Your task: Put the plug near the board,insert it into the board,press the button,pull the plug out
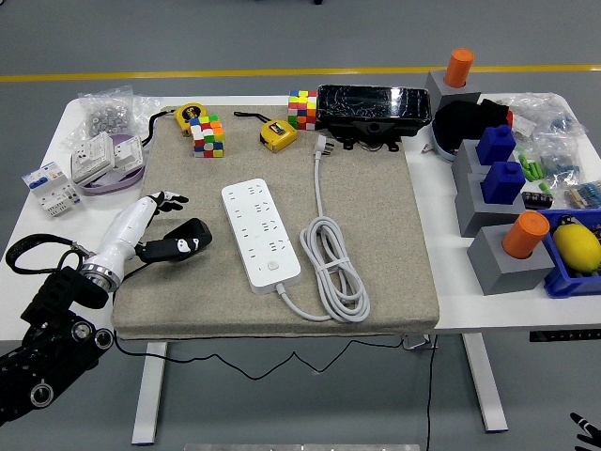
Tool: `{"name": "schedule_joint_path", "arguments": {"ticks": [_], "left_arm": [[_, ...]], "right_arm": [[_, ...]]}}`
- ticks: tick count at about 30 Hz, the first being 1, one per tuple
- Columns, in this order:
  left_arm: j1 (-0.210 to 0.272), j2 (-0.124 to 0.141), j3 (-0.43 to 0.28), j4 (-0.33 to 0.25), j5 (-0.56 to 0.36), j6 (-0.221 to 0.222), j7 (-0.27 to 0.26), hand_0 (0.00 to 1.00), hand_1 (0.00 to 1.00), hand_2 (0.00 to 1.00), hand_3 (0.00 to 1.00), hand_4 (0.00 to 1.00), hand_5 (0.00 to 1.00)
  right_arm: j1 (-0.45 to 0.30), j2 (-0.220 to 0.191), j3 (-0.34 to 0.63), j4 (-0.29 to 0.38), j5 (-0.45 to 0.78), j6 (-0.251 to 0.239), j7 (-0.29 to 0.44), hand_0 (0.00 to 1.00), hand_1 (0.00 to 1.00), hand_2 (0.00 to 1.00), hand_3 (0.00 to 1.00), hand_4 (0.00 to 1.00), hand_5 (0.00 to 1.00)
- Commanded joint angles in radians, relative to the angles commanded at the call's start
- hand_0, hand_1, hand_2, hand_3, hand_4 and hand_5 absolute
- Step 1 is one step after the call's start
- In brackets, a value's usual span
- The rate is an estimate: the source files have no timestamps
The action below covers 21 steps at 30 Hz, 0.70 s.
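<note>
The left hand (167,230) lies low over the left part of the grey mat (376,235), its black fingers (172,199) loosely spread, with a black object (178,243) resting against its palm side; whether the hand actually grips it cannot be told. The forearm runs white from the wrist, then black, down to the lower left corner. Right of the hand, the white power board (259,233) lies lengthwise on the mat, its button (273,266) near the close end. Its grey cable (333,268) lies coiled just beside it, and the plug (323,147) rests at the mat's far edge, well apart from the board's sockets. The mat covers the white counter (470,301); beyond is grey floor with a yellow line. Only some fingers of the right hand (586,428) show at the bottom right corner.
</note>
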State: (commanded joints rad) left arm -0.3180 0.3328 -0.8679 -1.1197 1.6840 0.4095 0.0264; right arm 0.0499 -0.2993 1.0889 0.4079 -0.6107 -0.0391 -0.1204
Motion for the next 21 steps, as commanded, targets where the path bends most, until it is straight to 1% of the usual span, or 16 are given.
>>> {"name": "schedule_joint_path", "arguments": {"ticks": [4,5,10,11,16,17,21], "left_arm": [[-0.007,-0.003,0.013,0.013,0.003,-0.001,0.005,0.716,0.731,0.705,0.743,0.998,0.304],[-0.008,-0.004,0.015,0.016,0.005,-0.001,0.006,0.706,0.708,0.693,0.712,0.998,0.253],[-0.015,-0.014,0.026,0.032,0.011,0.009,0.005,0.706,0.708,0.693,0.712,0.998,0.253],[-0.016,-0.016,0.027,0.034,0.009,0.011,0.003,0.638,0.65,0.586,0.595,0.935,0.145],[-0.026,-0.02,0.031,0.045,-0.005,0.007,0.002,0.638,0.65,0.586,0.595,0.935,0.145],[-0.031,-0.021,0.035,0.048,-0.013,0.008,-0.001,0.537,0.535,0.555,0.57,0.868,0.096],[-0.039,-0.024,0.041,0.058,-0.027,0.007,-0.002,0.537,0.535,0.555,0.57,0.868,0.096]], "right_arm": [[0.0,0.0,-0.002,-0.001,0.001,0.0,0.0,0.57,0.664,0.677,0.604,0.972,0.495],[0.0,0.0,-0.002,-0.001,0.001,0.0,0.0,0.57,0.664,0.677,0.604,0.973,0.494],[-0.001,0.0,-0.003,-0.001,0.001,0.0,0.0,0.57,0.664,0.677,0.604,0.973,0.494],[-0.002,0.0,-0.004,-0.001,0.001,0.0,0.0,0.57,0.664,0.677,0.604,0.973,0.495],[0.0,0.0,-0.003,-0.001,0.001,0.0,0.0,0.57,0.664,0.677,0.604,0.973,0.495],[0.0,0.0,-0.004,0.0,0.002,0.0,0.001,0.57,0.663,0.677,0.604,0.973,0.494],[0.001,0.0,-0.003,0.0,0.002,0.0,0.0,0.57,0.663,0.677,0.604,0.973,0.494]]}}
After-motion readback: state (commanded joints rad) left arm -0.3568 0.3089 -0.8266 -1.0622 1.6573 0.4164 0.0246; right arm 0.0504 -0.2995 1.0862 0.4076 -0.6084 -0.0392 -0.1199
